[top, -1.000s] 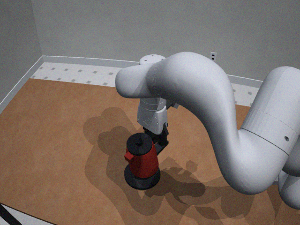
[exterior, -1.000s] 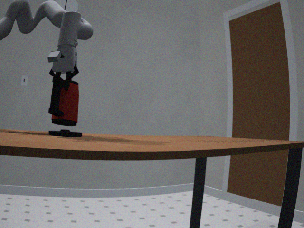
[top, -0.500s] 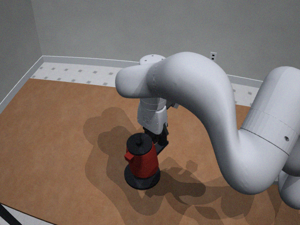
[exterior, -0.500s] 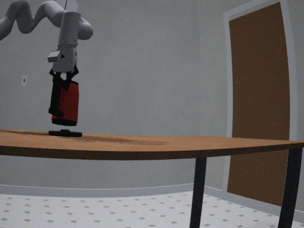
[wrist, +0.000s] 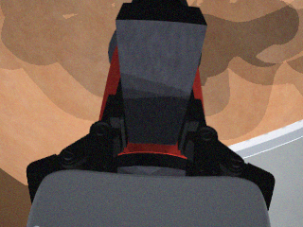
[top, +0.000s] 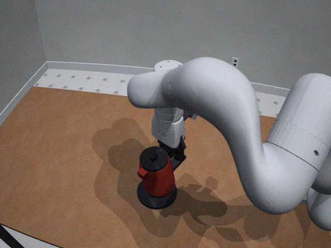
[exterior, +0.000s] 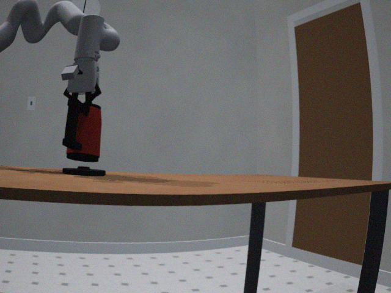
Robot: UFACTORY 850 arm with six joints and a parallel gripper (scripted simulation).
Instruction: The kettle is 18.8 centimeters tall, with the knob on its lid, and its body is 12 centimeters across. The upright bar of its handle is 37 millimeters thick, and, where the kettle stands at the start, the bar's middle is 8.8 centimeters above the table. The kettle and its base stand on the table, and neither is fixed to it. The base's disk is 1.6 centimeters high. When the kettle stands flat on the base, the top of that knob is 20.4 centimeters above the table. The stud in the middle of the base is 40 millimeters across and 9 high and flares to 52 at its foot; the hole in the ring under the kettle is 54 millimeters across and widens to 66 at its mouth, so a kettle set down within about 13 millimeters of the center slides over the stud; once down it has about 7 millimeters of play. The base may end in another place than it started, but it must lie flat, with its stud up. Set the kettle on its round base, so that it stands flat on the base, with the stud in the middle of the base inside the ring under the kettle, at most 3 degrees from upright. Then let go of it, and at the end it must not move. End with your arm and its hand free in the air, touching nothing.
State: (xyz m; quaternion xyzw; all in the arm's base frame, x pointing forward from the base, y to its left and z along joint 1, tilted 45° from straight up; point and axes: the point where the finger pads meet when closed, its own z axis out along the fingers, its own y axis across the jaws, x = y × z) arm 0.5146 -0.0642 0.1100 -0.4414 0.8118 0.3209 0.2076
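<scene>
The red kettle (top: 158,174) with a black lid and knob hangs in the air over the black round base (top: 156,198). In the side view the kettle (exterior: 85,132) is a small gap above the base (exterior: 83,171), roughly centered over it and leaning slightly. My gripper (top: 175,156) is shut on the kettle's black handle bar (exterior: 71,126) from above. In the wrist view the handle (wrist: 158,82) fills the space between the fingers, with red body showing at both sides. The base's stud is visible in the side view under the kettle.
The base lies flat on the brown table (top: 66,149). The arm's large white links (top: 227,120) arch over the right side of the table. The table's edge (exterior: 189,196) and a door (exterior: 334,126) show in the side view.
</scene>
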